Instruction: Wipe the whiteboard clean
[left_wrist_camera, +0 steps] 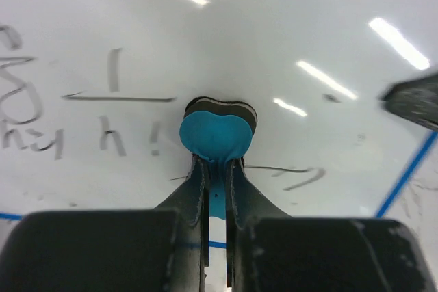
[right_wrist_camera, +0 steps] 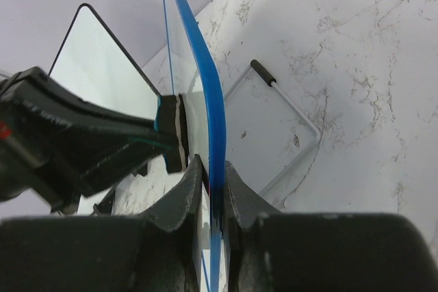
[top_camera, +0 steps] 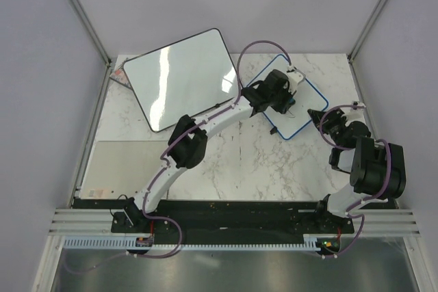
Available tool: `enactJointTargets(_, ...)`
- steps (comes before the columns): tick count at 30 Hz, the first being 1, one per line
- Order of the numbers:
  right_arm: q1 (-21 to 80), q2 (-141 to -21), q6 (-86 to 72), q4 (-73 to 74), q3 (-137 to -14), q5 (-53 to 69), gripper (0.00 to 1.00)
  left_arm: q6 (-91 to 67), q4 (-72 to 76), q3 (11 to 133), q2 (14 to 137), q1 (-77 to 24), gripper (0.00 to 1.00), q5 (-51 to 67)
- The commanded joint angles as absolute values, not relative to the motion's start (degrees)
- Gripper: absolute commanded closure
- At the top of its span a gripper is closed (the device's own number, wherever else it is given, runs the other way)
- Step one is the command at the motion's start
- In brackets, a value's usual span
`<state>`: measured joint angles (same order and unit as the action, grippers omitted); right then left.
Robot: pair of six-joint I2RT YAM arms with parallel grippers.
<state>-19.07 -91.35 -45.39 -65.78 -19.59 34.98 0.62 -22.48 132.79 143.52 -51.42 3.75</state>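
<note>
Whiteboard, blue-framed, far right on counter, rim clamped in right pincer. Left pincer clamped on blue eraser, pad against board face. Dark scribbles on either side of pad unwiped; erasing judged hardly begun, most of it left.

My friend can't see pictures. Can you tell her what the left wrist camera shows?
The left gripper pinches a blue eraser against the whiteboard. Dark handwriting sits to the left of the eraser, and a fainter stroke lies to its right. The board's blue frame shows at the lower right.
</note>
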Motion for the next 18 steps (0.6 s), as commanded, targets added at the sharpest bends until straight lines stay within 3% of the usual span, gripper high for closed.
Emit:
enactJointTargets(1,-18.6,-90.8,-42.1,-67.4,-18.5,36.1,1.00,-5.3,-25.1,132.3,147.7,-45.6,0.98,-4.7)
enactJointTargets(10,-18.7,-91.1,-42.4,-67.9,-18.4,36.2,1.00,-1.1,-19.1,127.9,145.0,-49.7,0.98,7.3)
enactJointTargets(18,-18.6,-91.3,-42.7,-68.6,-18.4,36.4,1.00,9.4,-19.0,128.4,143.3,-58.7,0.98,8.4)
